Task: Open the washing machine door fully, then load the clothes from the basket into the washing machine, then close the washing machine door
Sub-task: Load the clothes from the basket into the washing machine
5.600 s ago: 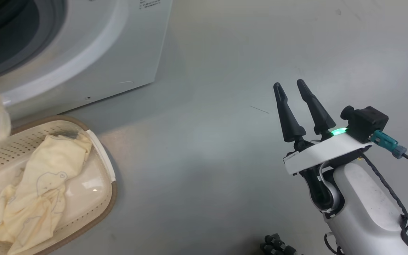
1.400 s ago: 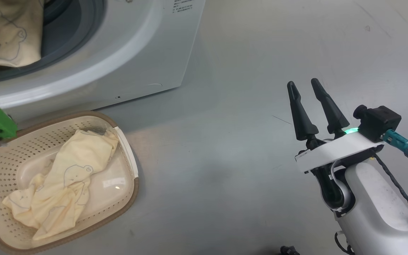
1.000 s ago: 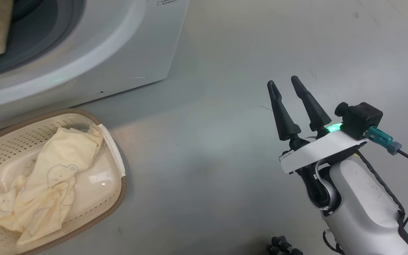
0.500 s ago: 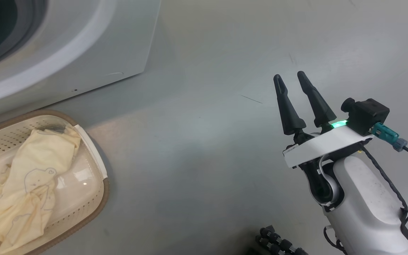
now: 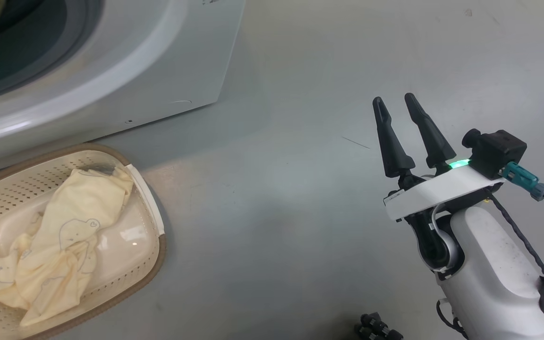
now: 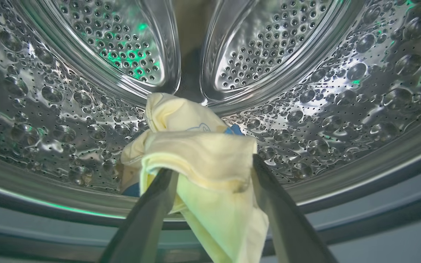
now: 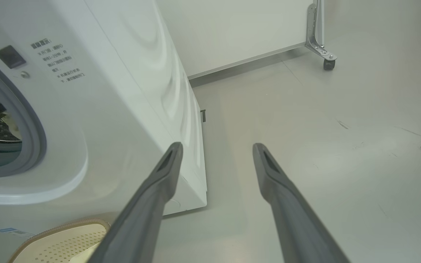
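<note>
Letting go: left gripper (image 6: pixel 212 165) has just spread apart inside the drum (image 6: pixel 49 109), yellow garment (image 6: pixel 199 153) draped loose between its fingers; second garment (image 5: pixel 73 226) waits in basket (image 5: pixel 157 259) below the drum.

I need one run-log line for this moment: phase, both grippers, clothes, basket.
phase: loading | left gripper: open in drum, garment draped between fingers | right gripper: open, empty, above floor | basket: second garment inside

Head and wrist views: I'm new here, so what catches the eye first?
In the left wrist view, a pale yellow garment drapes over the spread fingers of the left gripper at the mouth of the steel drum. In the head view, another garment lies in the cream basket at lower left.
</note>
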